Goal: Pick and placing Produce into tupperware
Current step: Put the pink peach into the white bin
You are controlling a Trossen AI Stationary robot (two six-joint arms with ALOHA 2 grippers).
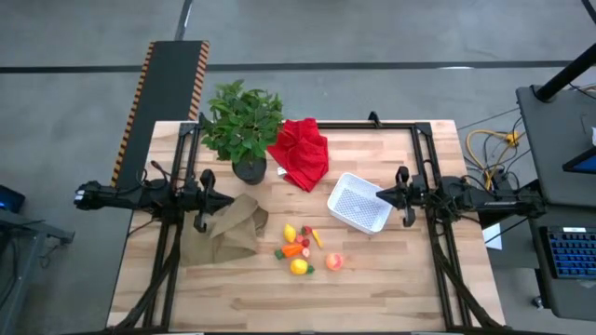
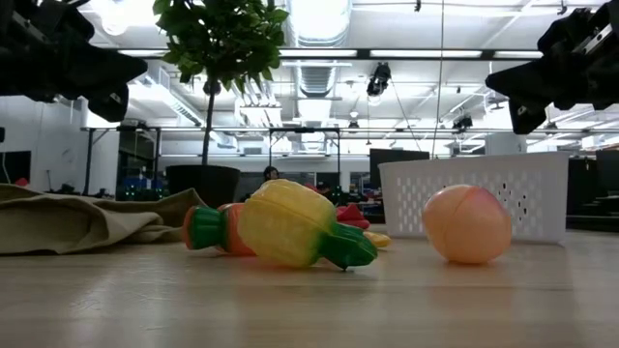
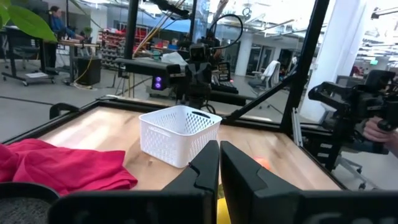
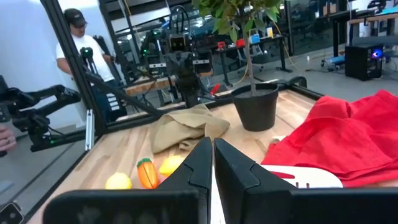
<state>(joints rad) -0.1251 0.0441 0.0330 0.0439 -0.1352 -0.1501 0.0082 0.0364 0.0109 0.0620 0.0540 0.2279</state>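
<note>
Nothing packed yet. Produce (image 1: 304, 249) all lay loose on the wooden table (image 1: 391, 288), clustered near the front centre, just near-left of the white tupperware (image 1: 359, 203), which stood empty right of centre. Every piece left to move.

Left gripper (image 1: 206, 198) hung above the tan cloth (image 1: 226, 234) on the left, fingers pressed together, holding nothing. Right gripper (image 1: 399, 195) hovered just right of the tupperware, likewise shut and empty.

Farther back: potted plant (image 1: 242, 126) and red cloth (image 1: 301, 152). Beyond the table, an open workshop with ceiling ducts, desks, and a person (image 4: 79, 59) standing.
</note>
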